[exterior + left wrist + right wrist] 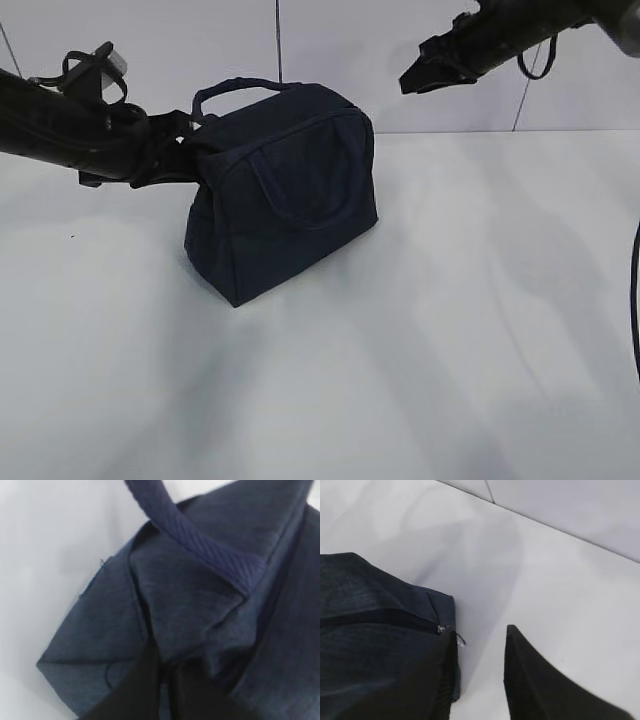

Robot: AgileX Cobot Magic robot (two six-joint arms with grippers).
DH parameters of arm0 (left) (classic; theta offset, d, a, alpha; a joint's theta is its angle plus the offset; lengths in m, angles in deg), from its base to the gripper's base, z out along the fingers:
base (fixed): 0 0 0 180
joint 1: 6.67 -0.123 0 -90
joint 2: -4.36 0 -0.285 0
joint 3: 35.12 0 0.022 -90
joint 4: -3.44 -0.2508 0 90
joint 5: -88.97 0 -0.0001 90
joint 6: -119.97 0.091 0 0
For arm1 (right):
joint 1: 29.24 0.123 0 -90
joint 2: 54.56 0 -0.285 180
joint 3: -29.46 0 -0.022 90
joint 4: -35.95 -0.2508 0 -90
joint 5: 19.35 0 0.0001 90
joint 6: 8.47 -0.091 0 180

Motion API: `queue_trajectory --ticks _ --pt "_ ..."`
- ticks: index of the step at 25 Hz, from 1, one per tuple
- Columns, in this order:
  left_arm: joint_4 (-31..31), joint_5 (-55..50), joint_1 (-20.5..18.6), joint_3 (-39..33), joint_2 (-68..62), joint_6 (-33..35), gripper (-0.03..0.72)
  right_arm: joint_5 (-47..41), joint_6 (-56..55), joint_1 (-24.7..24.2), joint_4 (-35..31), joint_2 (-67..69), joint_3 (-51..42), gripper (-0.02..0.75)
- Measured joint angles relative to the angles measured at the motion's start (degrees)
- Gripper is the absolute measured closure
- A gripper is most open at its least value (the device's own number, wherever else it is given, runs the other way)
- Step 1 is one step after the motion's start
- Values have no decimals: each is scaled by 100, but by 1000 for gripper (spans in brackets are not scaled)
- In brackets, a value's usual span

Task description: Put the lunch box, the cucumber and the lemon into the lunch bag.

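Observation:
The dark navy lunch bag point(285, 200) stands upright on the white table, its zipper point(380, 617) drawn closed to the end where the silver pull point(460, 639) hangs. My left gripper point(190, 140) is shut on a fold of fabric at the bag's left end point(200, 605), the fingers point(145, 690) pinching the cloth below a handle strap point(200, 545). My right gripper point(410, 80) hovers above and to the right of the bag, open with nothing between its fingers point(480, 630); its fingers are well clear of the zipper pull. The lunch box, cucumber and lemon are out of view.
The white table point(480, 330) spreads in front of and to the right of the bag. A pale wall point(350, 50) with seams runs along the table's far edge. A black cable point(634, 300) hangs at the right border.

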Motion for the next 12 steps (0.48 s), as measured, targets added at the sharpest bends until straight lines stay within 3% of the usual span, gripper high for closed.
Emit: queue_trajectory --ticks 12 --pt "-45 -442 0 0 0 454 694 -75 -550 0 1386 -303 31 494"
